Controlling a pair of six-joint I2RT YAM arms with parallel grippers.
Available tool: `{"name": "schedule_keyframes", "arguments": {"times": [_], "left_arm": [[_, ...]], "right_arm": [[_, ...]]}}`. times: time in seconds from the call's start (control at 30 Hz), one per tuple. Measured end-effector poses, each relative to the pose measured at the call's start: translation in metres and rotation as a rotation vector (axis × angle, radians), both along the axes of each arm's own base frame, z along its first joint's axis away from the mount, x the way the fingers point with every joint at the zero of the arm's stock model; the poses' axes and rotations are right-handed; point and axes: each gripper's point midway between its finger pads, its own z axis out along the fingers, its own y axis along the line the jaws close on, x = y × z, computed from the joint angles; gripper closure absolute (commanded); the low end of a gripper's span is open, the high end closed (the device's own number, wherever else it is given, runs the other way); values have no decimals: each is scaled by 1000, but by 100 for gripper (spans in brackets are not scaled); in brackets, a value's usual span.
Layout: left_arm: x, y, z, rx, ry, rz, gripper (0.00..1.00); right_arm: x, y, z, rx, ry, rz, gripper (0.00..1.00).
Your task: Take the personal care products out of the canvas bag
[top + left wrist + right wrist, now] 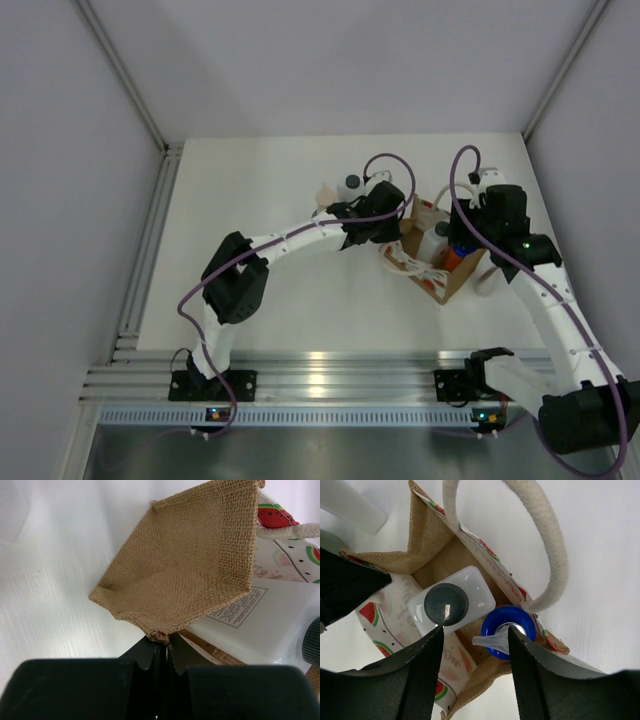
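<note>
Item: canvas bag, tan burlap with a watermelon print, standing on the white table at about 3 o'clock from its centre, mouth upward. Contents seen from the right wrist view: one white bottle with a dark screw cap, and at its 4 o'clock one blue-capped bottle carrying a small white spout; its body shows orange from above. A cream rope handle loops over the mouth toward 12 o'clock. Already out: a pump-top bottle and a second dark-capped bottle, standing close together at about 10 o'clock from the bag. Left gripper: clenched on the frayed rim of the burlap, pinching the cloth and holding the mouth spread. Right gripper: released, jaws apart and grasping nothing, poised over the mouth with one finger near the dark cap and the other beside the blue cap. Step in hand, as judged: removal of the third product, with two remaining inside. Next move calls for: centring the parted jaws over one cap, probably the dark one at 10 o'clock of the gap, descending clear of the rope handle, closing below the cap, then lifting straight up while the left grip keeps the bag down.
</note>
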Motion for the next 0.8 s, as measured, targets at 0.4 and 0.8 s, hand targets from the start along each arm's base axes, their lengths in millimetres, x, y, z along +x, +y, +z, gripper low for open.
{"name": "schedule_keyframes", "arguments": {"times": [0.4, 0.8], "left_arm": [[0, 0, 0, 1, -1, -3, 100], [0, 0, 0, -3, 2, 4, 100]], "right_arm": [[-2, -6, -1, -66, 29, 28, 48], [-2, 2, 9, 45, -6, -161, 51]]}}
